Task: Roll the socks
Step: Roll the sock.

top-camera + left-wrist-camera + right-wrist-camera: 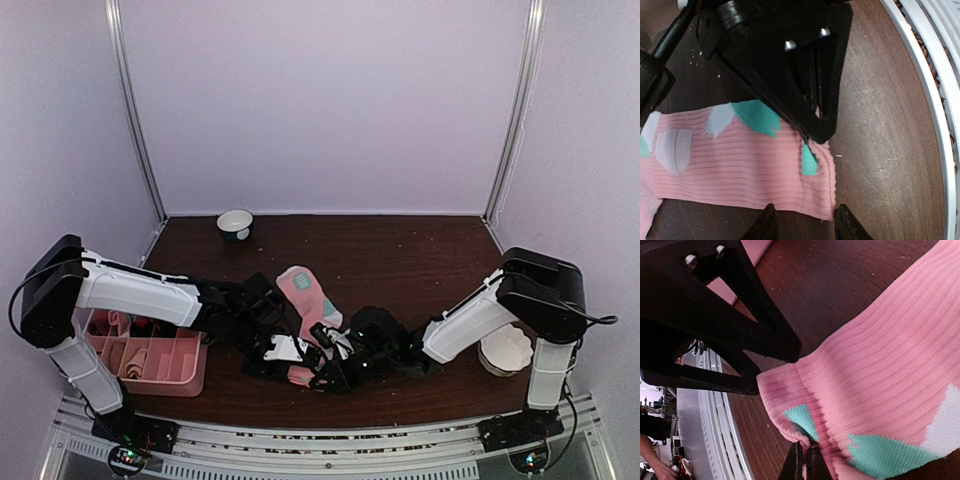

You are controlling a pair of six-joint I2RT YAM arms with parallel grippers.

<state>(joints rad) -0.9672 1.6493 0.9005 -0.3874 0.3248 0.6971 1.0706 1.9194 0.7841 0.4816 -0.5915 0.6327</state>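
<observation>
Just right of the pink tray (180, 385), the left fingers (764, 227) stand apart on either side of the cuff corner of the pink sock (740, 165), which lies on the dark surface (880, 150), while the right fingers (794, 462) pinch that cuff's edge.

1. We see the pink sock (740, 170) as matt, ribbed knit cloth; its mint-green patches (757, 117) show a finer, flatter knit.
2. The table (880, 150) looks to us like dark wood grain, smooth with a soft sheen.
3. The left end effector (806, 226) and the right end effector (804, 465) are black plastic, matt and finely grained, with bright metal screw heads (790, 45).
4. The divided tray (170, 385) is smooth pink plastic.
5. The rail (927, 100) along the table's edge is pale, ridged metal.
</observation>
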